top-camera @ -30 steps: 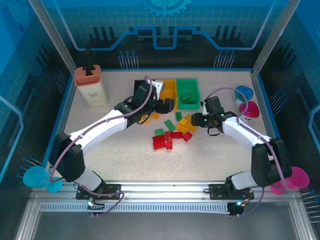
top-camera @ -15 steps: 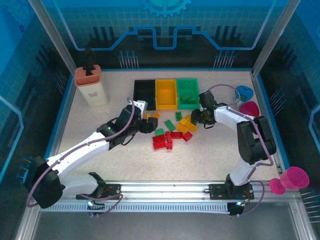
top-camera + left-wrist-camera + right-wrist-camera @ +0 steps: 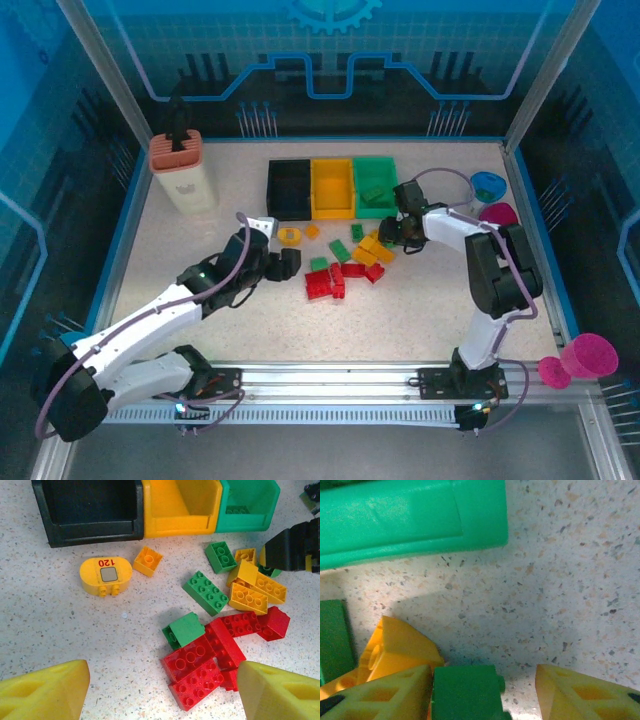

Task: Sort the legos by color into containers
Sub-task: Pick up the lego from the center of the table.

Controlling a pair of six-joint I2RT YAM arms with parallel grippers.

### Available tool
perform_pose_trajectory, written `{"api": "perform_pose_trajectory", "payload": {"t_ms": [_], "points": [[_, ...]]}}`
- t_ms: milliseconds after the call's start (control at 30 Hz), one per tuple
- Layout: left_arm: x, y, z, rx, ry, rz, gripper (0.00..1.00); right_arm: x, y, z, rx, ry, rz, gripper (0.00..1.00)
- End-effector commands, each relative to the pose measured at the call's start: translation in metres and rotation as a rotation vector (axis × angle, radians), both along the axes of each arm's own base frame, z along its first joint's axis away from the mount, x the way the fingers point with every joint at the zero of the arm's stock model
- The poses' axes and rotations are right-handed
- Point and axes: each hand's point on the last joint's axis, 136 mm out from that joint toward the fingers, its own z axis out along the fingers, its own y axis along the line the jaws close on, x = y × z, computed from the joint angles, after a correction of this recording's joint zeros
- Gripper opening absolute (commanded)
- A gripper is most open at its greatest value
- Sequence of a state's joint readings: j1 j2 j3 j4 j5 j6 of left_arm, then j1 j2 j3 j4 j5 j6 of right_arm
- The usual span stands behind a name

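Note:
Three bins stand side by side at the back: black (image 3: 288,188), yellow (image 3: 332,187) and green (image 3: 375,183), the green one holding a green brick. The legos lie in a loose pile (image 3: 345,262) in front of them. My left gripper (image 3: 162,695) hangs open to the left of the red bricks (image 3: 200,667), with a green brick (image 3: 187,630) just beyond them and yellow bricks (image 3: 255,587) further right. My right gripper (image 3: 484,680) is open low over the table, near the green bin's wall (image 3: 410,520). A green brick (image 3: 467,692) sits between its fingers, against the left finger and clear of the right one.
A rounded yellow piece marked 120 (image 3: 106,575) and a small yellow brick (image 3: 148,561) lie before the black bin. A beige box with a salmon top (image 3: 183,172) stands back left. A blue cup (image 3: 487,185) and a pink cup (image 3: 497,215) sit at the right.
My left arm has drawn back from the bins toward the near left, and its gripper now hangs by the red bricks. My right gripper has edged left toward the pile.

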State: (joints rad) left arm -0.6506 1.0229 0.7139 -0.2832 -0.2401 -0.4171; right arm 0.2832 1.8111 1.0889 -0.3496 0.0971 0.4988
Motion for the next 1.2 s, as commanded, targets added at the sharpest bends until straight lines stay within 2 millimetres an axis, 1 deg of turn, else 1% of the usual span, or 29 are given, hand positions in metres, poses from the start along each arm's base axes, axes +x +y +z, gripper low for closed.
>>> {"api": "perform_pose_trajectory", "payload": {"t_ms": [0, 133, 167, 233, 300, 467, 633, 733, 867, 933, 1067, 1167], "points": [[-0.005, 0.008, -0.006, 0.022, 0.002, 0.020, 0.78, -0.003, 0.006, -0.007, 0.004, 0.031, -0.004, 0.57], [-0.006, 0.008, -0.008, 0.022, 0.003, 0.021, 0.78, -0.009, 0.008, -0.012, 0.010, 0.036, -0.006, 0.55], [-0.006, 0.008, -0.009, 0.021, 0.002, 0.021, 0.78, -0.010, 0.008, -0.012, 0.011, 0.036, -0.005, 0.53], [-0.005, 0.009, -0.010, 0.020, 0.002, 0.023, 0.78, -0.011, 0.007, -0.011, 0.007, 0.032, -0.008, 0.47], [-0.006, 0.009, -0.010, 0.023, 0.002, 0.022, 0.78, -0.011, 0.006, -0.006, 0.003, 0.018, -0.011, 0.41], [-0.005, 0.010, -0.010, 0.029, -0.003, 0.022, 0.78, -0.008, 0.002, 0.007, -0.020, -0.008, -0.009, 0.35], [-0.005, 0.011, -0.008, 0.030, -0.008, 0.025, 0.78, -0.005, 0.002, 0.028, -0.034, -0.044, 0.003, 0.33], [-0.006, 0.011, -0.009, 0.033, -0.010, 0.022, 0.78, -0.001, 0.005, 0.052, -0.056, -0.096, 0.021, 0.32], [-0.007, 0.011, -0.012, 0.036, -0.006, 0.013, 0.78, 0.013, 0.010, 0.089, -0.056, -0.170, 0.047, 0.33], [-0.009, 0.011, -0.016, 0.033, 0.007, 0.012, 0.78, 0.023, 0.014, 0.104, -0.057, -0.196, 0.063, 0.33], [-0.014, 0.010, -0.023, 0.016, 0.040, 0.012, 0.78, 0.049, 0.022, 0.121, -0.071, -0.214, 0.095, 0.33], [-0.019, 0.009, -0.029, 0.001, 0.065, 0.009, 0.78, 0.070, 0.027, 0.127, -0.070, -0.221, 0.103, 0.33]]}}
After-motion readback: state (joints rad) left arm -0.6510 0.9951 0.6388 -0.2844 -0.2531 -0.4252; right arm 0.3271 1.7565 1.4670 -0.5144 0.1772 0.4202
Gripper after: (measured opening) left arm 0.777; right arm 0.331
